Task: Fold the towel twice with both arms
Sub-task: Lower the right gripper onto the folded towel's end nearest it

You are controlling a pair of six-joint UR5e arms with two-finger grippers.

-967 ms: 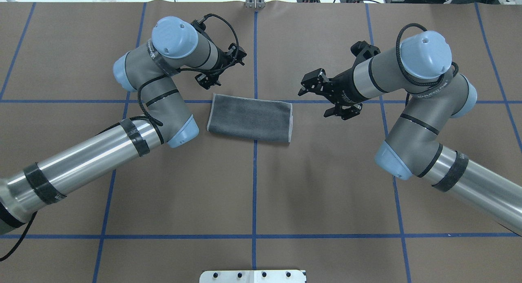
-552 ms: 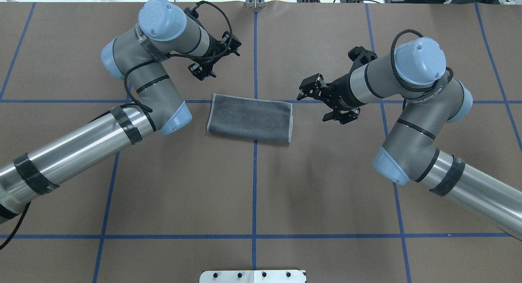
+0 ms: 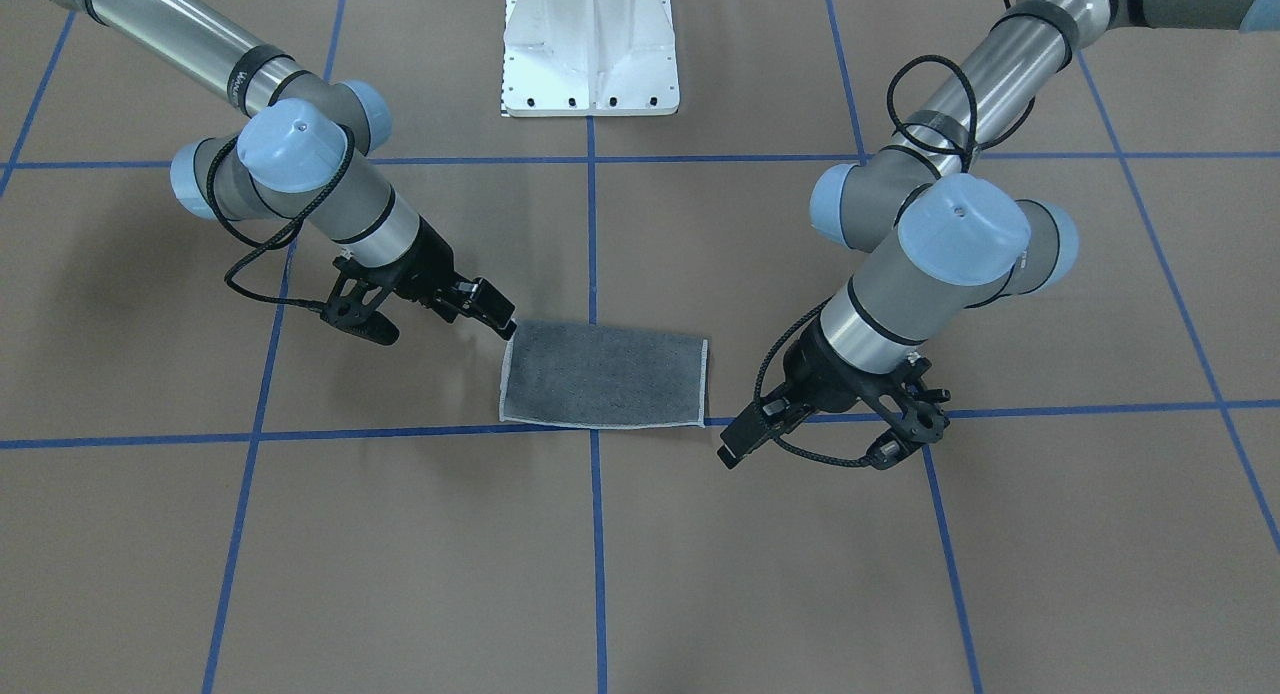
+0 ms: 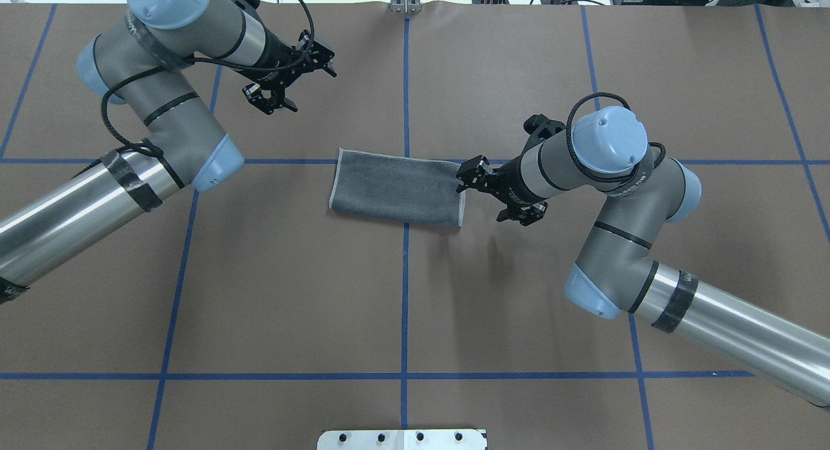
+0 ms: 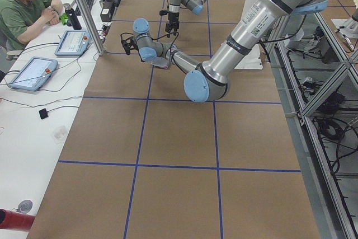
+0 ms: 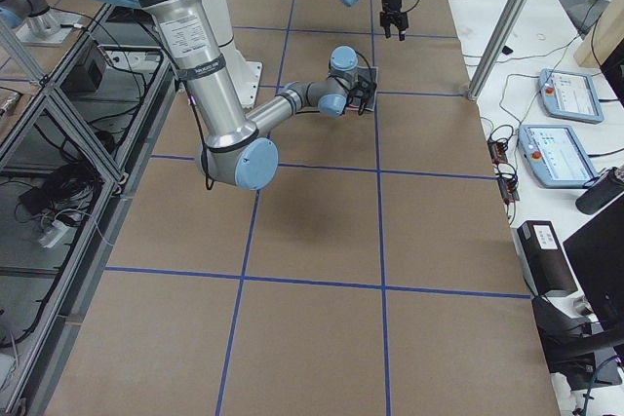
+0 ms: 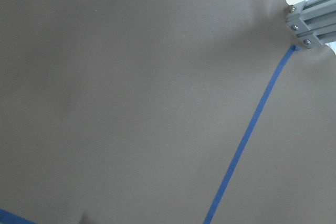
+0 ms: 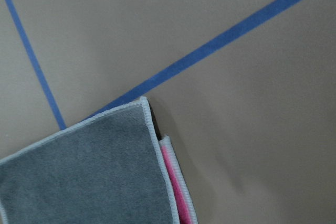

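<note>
Since a second ago: right pincer [image 4: 468, 176] down from just off to the right, now at the far corner of the towel's [image 4: 395, 187] right-hand short edge. Left pincer [image 4: 321, 54] pulled away toward the far left of the bench [image 4: 519, 307]. Towel itself unshifted.

Looks released at the right, jaws fully open, grasping nothing. Sits just at the stitched border, still several centimetres above it. Shows that corner close in the right wrist view: grey upper layer, with a pink strip [image 8: 176, 187] of the lower layer poking out beside the light border, so edges not quite flush there. Appears likewise released and empty at the left, well apart from the cloth, facing only bare brown paper and a blue tape line [image 7: 251, 129].

Further out: towel flat near mid-bench, a grey oblong, far long edge close along a blue line, body straddling the centre line.

Progress, as a judgement: first fold done, going by the doubled layers and the oblong shape. Second fold not yet begun, with no corner lifted and nothing gripped. Left to do: pinch the right short edge, carry it over onto the left one, let go, leave it square. Calls for both arms by the task's wording, yet only the right one placed for it at present.
</note>
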